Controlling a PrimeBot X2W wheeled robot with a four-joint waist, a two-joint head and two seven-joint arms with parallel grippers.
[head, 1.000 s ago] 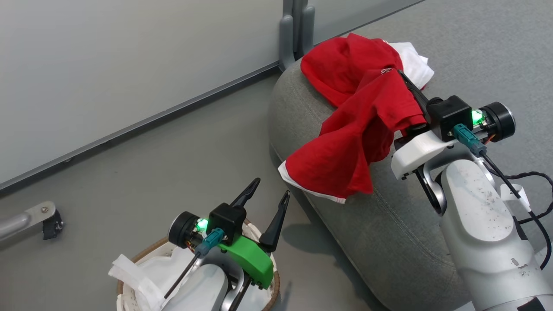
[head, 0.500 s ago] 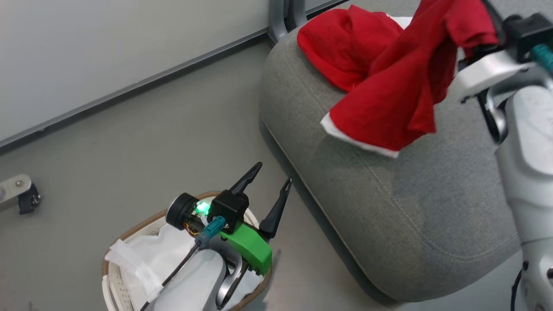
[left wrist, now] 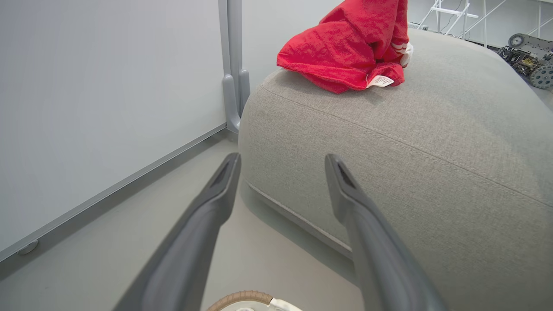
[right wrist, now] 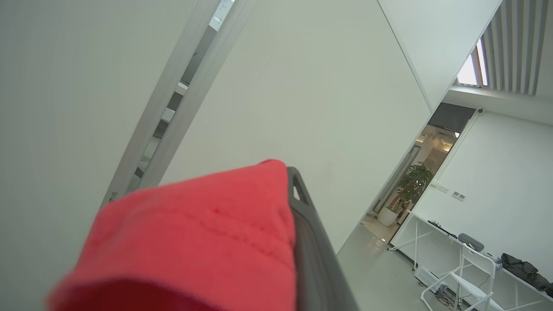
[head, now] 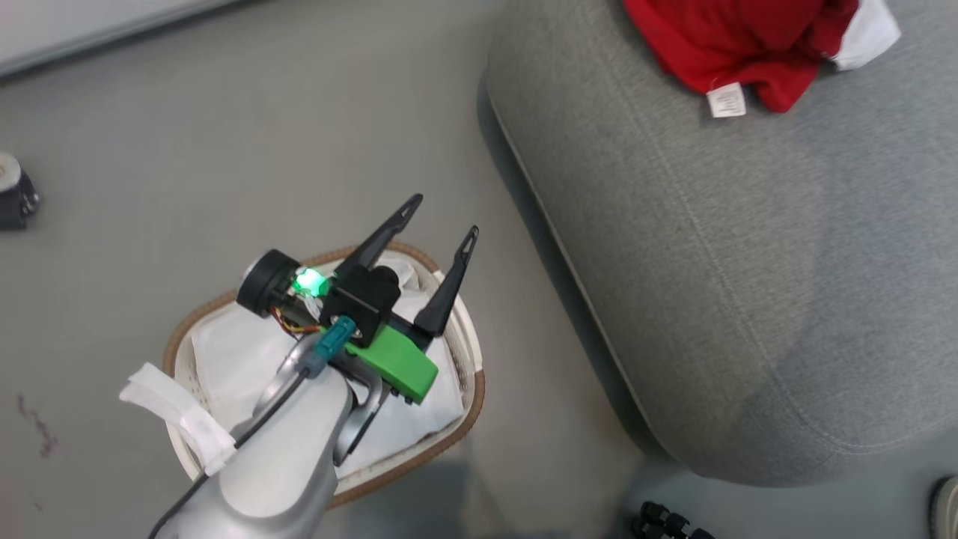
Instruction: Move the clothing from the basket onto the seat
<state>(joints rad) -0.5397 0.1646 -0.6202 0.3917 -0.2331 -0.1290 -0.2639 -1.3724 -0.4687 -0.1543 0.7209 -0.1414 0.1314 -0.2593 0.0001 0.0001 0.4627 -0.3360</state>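
Over the last second the head camera had swung down toward the basket [head: 476, 389], so the shift of the whole picture was the camera's doing, not the furniture's. What truly changed was the right arm's load. The red garment that a second earlier trailed over the edge of the seat [head: 711, 284] had been hoisted, and the right gripper [right wrist: 288, 179] now pointed up at the wall [right wrist: 302, 86], its jaws clamped shut on a fold of red cloth [right wrist: 194, 242]. The rest of the clothing [head: 737, 45] lay bunched on top of the seat, its white tag [head: 726, 100] facing out; whether the raised piece touched that heap could not be told. The left gripper [head: 443, 217] hovered over the basket as before, fingers spread wide with nothing between them. Only the white liner [head: 224, 359] showed inside the basket, though the arm hid part of it. The transfer looked nearly finished, with the held piece yet to be set down and released.
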